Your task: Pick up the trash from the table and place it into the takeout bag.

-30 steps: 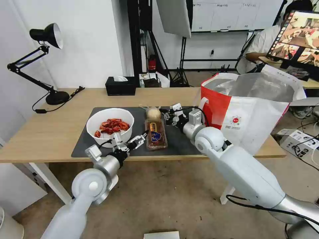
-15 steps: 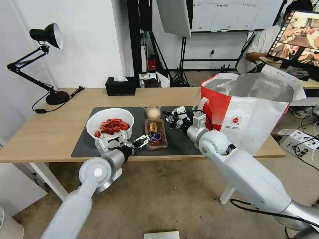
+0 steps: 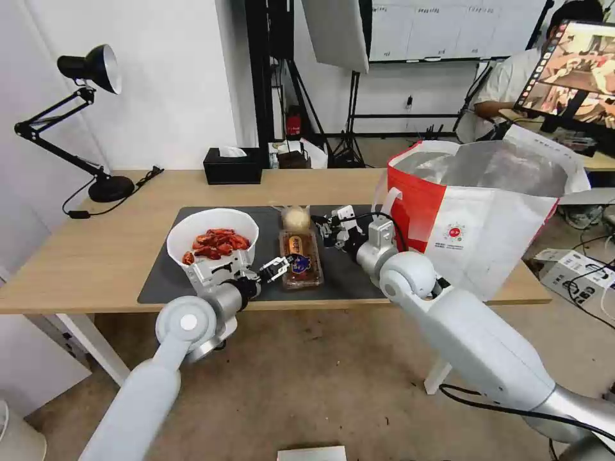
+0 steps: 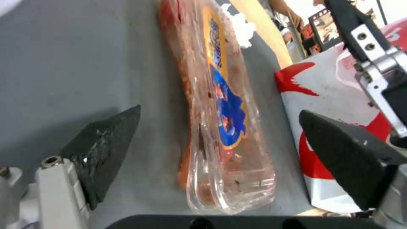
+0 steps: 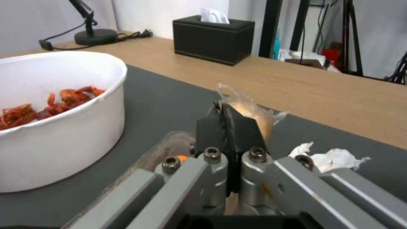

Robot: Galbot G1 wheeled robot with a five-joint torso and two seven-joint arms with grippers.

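On the dark mat (image 3: 160,282) of the table (image 3: 90,256) stands the white bowl (image 3: 213,242) of red shells, which also shows in the right wrist view (image 5: 55,133). Right of it lies the clear tray (image 3: 301,259), with the small beige knotted bag (image 3: 295,218) behind it. My left gripper (image 3: 278,265) is open at the tray's near end; in the left wrist view its fingers (image 4: 106,149) stand on either side of the tray (image 4: 220,105). My right gripper (image 3: 323,229) is shut, tips (image 5: 229,124) just before the beige bag (image 5: 254,109), crumpled tissue (image 5: 326,157) beside. The takeout bag (image 3: 487,211) stands open at the right.
A black tissue box (image 3: 232,165) sits at the table's back edge and a black desk lamp (image 3: 90,70) with its cable at the far left. The takeout bag overhangs the table's right end. Stands, cables and a monitor fill the room behind.
My left arm has pushed forward and its open gripper has closed in on the tray's near end. The right gripper has shifted only slightly beside the beige bag.
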